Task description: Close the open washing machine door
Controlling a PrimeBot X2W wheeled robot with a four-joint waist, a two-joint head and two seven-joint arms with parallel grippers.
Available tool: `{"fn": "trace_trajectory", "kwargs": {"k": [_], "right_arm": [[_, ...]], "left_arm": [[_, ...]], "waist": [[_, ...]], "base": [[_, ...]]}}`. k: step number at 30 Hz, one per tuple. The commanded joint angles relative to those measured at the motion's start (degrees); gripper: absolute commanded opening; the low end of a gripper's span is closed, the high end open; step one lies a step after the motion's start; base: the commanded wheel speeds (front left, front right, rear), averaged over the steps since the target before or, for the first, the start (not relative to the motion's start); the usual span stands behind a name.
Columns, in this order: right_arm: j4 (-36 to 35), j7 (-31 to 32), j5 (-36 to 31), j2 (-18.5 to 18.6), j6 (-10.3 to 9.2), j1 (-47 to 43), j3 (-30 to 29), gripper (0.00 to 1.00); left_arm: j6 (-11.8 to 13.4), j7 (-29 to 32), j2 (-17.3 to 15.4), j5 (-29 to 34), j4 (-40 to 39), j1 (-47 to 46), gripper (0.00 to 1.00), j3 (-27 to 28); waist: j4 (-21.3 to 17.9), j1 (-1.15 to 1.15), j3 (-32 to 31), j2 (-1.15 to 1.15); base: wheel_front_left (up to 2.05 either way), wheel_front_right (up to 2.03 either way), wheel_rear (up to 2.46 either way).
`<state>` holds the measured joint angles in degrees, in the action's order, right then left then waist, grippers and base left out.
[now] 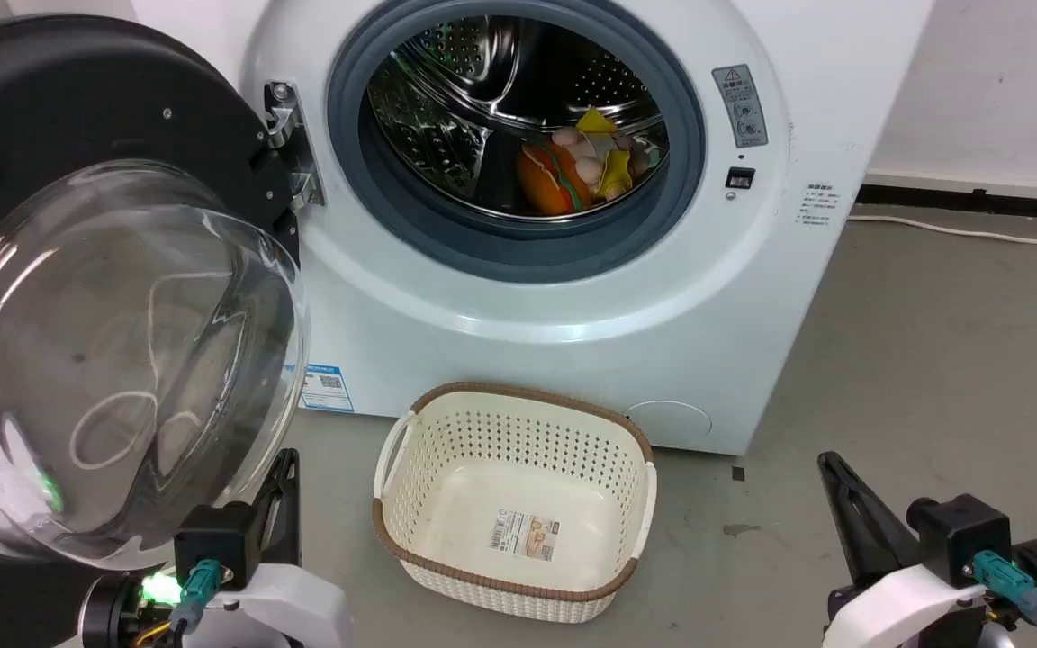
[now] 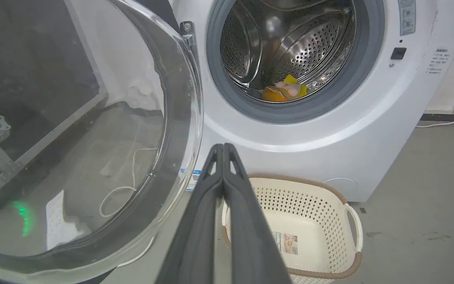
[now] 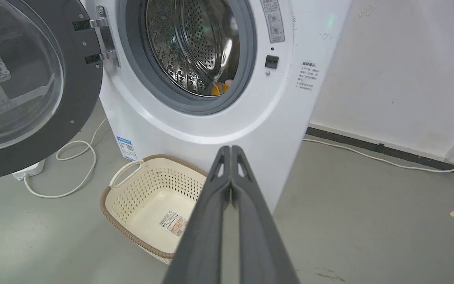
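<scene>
smooth grey floor [image 1: 933, 360]; round glass-domed washing machine door [image 1: 113, 360] open.

The left claw [image 1: 287, 468] and the right claw [image 1: 832, 466] sit low, well apart, each with its dark fingers [image 2: 246, 221] pressed flat together, tips forward, holding nothing.

One white front-loading washing machine [image 1: 572, 306] with one round, black-rimmed door with a clear domed glass centre [image 1: 113, 360]. One cream perforated plastic basket with a brown rim [image 1: 518, 504]. Two dark long-fingered claws: left claw [image 2: 223, 148], right claw [image 3: 231, 149]. Two white cables on the floor: one looped cable [image 3: 53, 196], one wall cable [image 1: 933, 228]. The coloured toys in the drum [image 1: 572, 166] are too heaped to count.
</scene>
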<state>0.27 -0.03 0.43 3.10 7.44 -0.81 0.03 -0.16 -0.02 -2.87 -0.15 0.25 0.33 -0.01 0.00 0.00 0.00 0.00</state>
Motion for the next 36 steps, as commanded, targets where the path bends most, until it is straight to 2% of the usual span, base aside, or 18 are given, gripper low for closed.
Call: {"fn": "trace_trajectory", "kwargs": {"k": [1,30,31,36], "right_arm": [[-0.27,0.03,-0.43,-0.23,0.05,0.81,-0.03,0.00],[-0.27,0.03,-0.43,-0.23,0.05,0.81,-0.03,0.00],[0.00,0.00,0.00,0.00,0.00,-0.01,0.00,1.00],[0.08,-0.21,0.27,0.01,0.00,-0.03,-0.09,1.00]], "left_arm": [[0.16,0.02,0.00,0.15,-0.25,-0.33,0.00,0.01],[0.16,0.02,0.00,0.15,-0.25,-0.33,0.00,0.01],[0.00,0.00,0.00,0.00,0.01,0.00,1.00,-0.02],[0.01,-0.21,0.00,-0.05,0.13,-0.10,1.00,-0.18]], "waist": [[0.00,0.00,0.00,0.00],[0.00,0.00,0.00,0.00],[0.00,0.01,0.00,0.00],[-0.01,0.00,0.00,0.00]], "base": [[0.00,0.00,0.00],[0.00,0.00,0.00],[0.00,0.00,0.00],[0.00,0.00,0.00]]}}
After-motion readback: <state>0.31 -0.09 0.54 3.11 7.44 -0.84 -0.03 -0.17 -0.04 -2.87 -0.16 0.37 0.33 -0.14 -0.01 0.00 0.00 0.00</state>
